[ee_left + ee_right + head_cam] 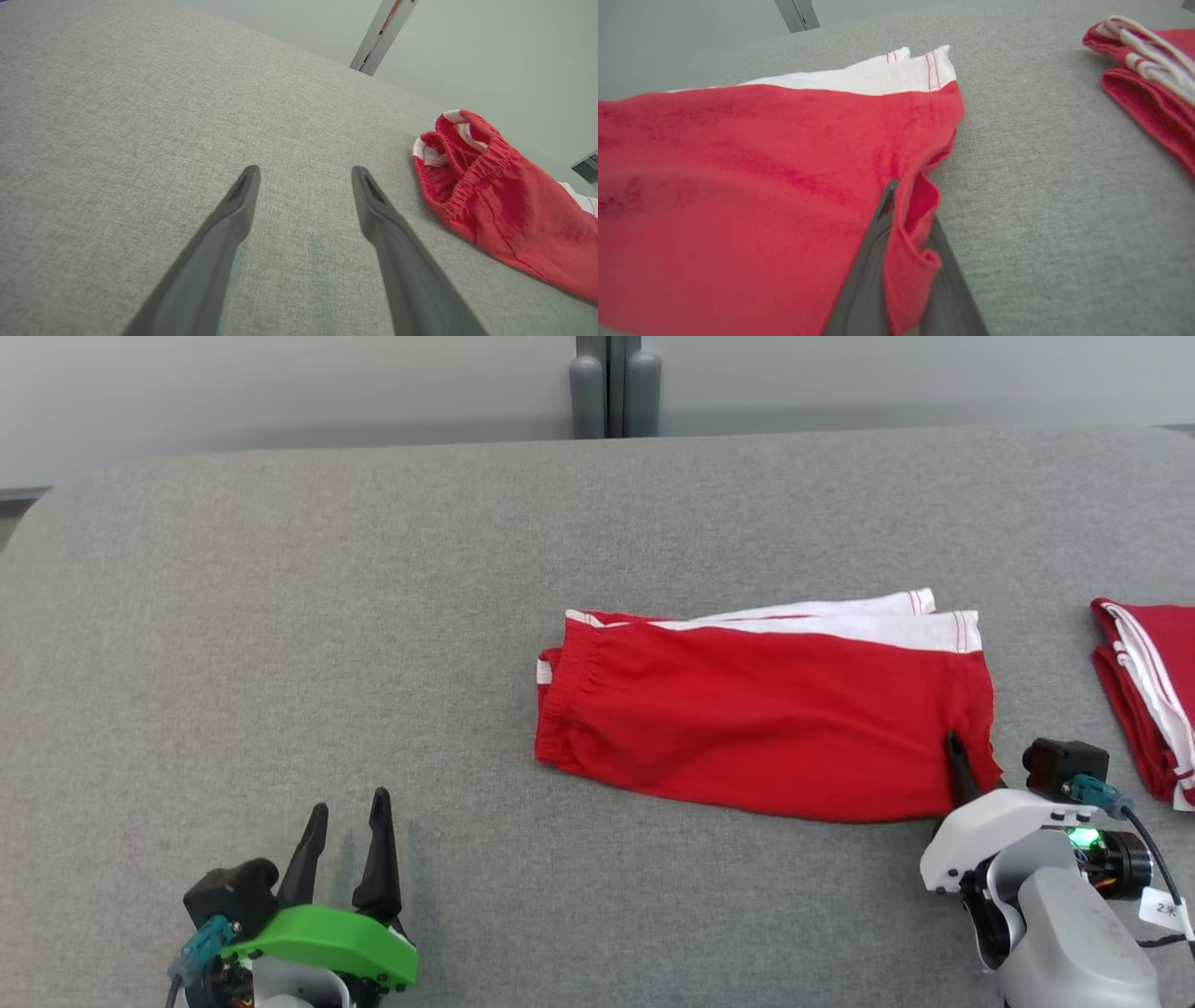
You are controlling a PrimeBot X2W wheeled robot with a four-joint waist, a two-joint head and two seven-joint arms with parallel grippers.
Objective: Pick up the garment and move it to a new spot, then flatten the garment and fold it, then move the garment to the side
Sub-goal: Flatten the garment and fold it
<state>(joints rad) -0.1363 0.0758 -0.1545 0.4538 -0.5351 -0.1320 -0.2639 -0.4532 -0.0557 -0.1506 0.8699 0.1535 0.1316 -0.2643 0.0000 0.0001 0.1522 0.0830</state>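
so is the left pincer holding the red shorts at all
No, the left pincer stands open over the grey table, with the red shorts lying apart to its side.

Two red garments with white trim are lying on one grey padded table (280, 616): the middle garment (747, 728) and the second garment (1144, 695) at the right edge. Two grippers are showing, the left gripper (350, 801) and the right gripper (957, 751), each carrying two dark fingers (224, 242), making four fingers in all. Two grey posts are standing behind the table's far edge.
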